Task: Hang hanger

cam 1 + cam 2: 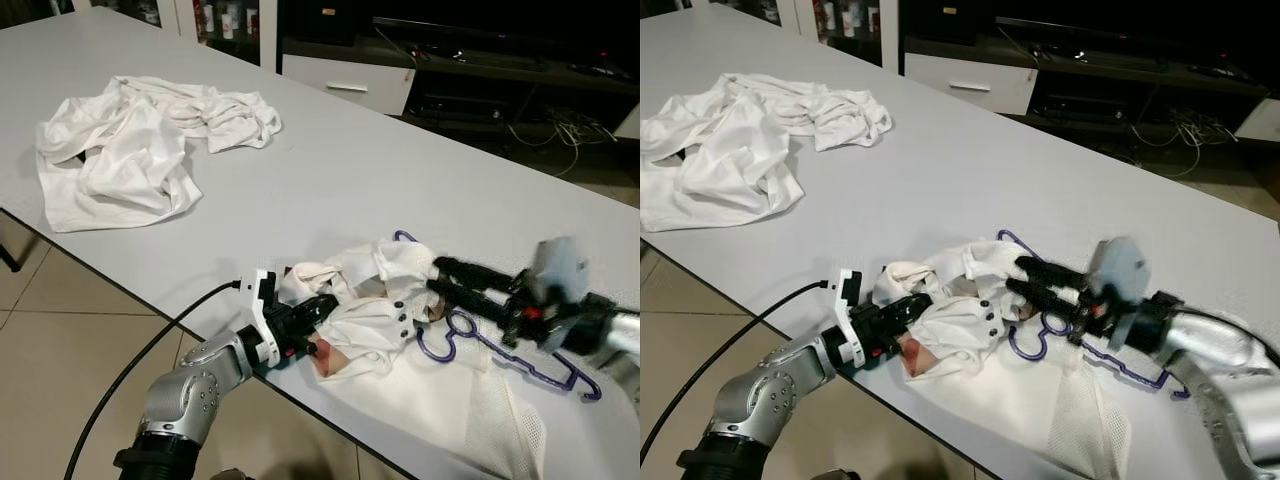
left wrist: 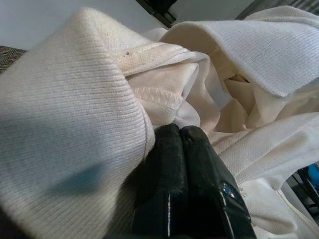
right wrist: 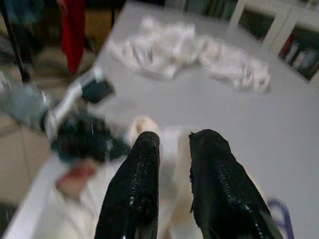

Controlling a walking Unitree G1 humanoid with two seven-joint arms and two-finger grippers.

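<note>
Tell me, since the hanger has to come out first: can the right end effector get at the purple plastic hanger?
Probably yes: the purple plastic hanger lies partly bare beside the right end effector; only part of it is tucked under the white shirt.

Grey table [image 1: 330, 160] taking up most of scene. Crumpled white garment pile [image 1: 135, 140] lying on table's far left part. Low dark media cabinet [image 1: 470, 70] standing beyond table's far edge, white drawer unit [image 1: 345, 85] just beside it. Cables [image 1: 560, 130] trailing on floor near cabinet. Beige tiled floor [image 1: 60, 320] showing below table's near edge.
</note>
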